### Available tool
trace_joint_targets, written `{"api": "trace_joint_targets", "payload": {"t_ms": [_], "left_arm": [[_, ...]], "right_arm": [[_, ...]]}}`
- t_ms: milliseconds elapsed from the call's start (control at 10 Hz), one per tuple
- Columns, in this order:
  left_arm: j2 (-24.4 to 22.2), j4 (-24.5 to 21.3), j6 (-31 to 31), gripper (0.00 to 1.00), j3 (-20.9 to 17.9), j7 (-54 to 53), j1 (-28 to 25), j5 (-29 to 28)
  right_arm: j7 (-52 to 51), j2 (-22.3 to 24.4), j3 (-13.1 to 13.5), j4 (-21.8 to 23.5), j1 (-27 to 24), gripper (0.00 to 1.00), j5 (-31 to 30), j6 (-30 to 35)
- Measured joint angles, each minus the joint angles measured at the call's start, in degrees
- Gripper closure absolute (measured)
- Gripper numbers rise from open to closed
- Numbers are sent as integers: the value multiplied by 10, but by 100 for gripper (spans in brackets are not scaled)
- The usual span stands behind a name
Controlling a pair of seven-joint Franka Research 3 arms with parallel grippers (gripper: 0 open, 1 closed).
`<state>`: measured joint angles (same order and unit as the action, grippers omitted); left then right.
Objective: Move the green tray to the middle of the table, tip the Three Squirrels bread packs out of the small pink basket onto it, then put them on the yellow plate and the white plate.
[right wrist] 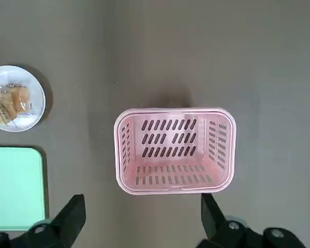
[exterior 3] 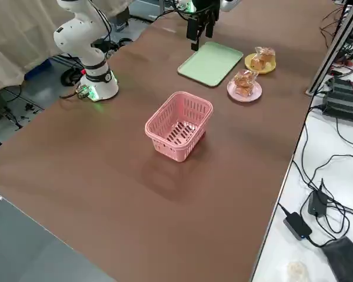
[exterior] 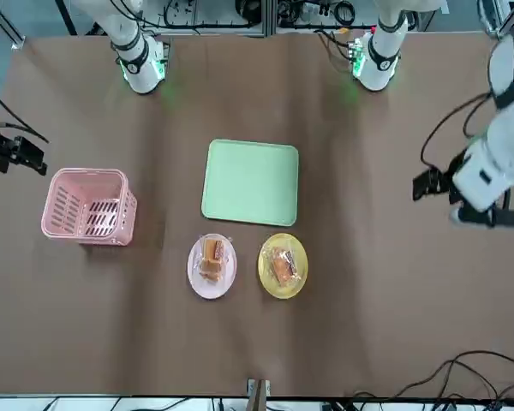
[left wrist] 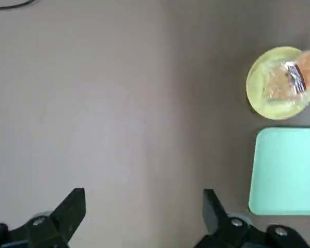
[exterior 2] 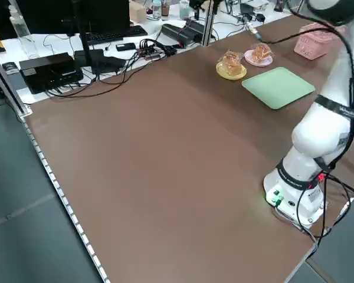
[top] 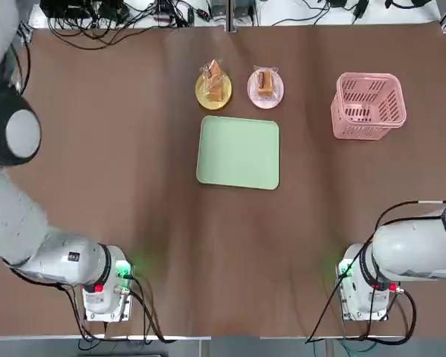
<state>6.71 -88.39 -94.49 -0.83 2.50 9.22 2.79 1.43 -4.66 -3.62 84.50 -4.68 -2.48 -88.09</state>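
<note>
The green tray (top: 238, 152) lies bare in the middle of the table. Just beyond it the yellow plate (top: 203, 97) and the white plate (top: 254, 97) each carry a Three Squirrels bread pack (top: 215, 80) (top: 265, 82). Far right, the small pink basket (top: 367, 76) stands upright with nothing in it. My right gripper (right wrist: 142, 212) hangs open high above the table on the near side of the small pink basket (right wrist: 174, 151). My left gripper (left wrist: 143, 209) is open too, high over bare table left of the green tray (left wrist: 287, 170) and the yellow plate (left wrist: 258, 93).
Cables and power gear lie along the far edge off the table (top: 119, 15). The left arm's elbow (top: 11, 132) looms over the left side. Both arm bases (top: 108, 286) (top: 364, 290) stand at the near edge.
</note>
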Motion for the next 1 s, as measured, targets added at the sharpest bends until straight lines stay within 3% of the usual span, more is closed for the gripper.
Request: {"api": "trace_joint_targets", "payload": {"t_ms": [100, 300, 1000], "left_arm": [[-30, -32, -5, 0, 5, -3, 0, 0], [-44, -51, -17, 0, 10, -4, 0, 0], [-14, -25, -28, 0, 11, -4, 4, -8]], "right_arm": [[0, 0, -1, 0, 0, 1, 0, 0], [0, 0, -1, 0, 0, 1, 0, 0], [0, 0, -2, 0, 1, 1, 0, 1]]}}
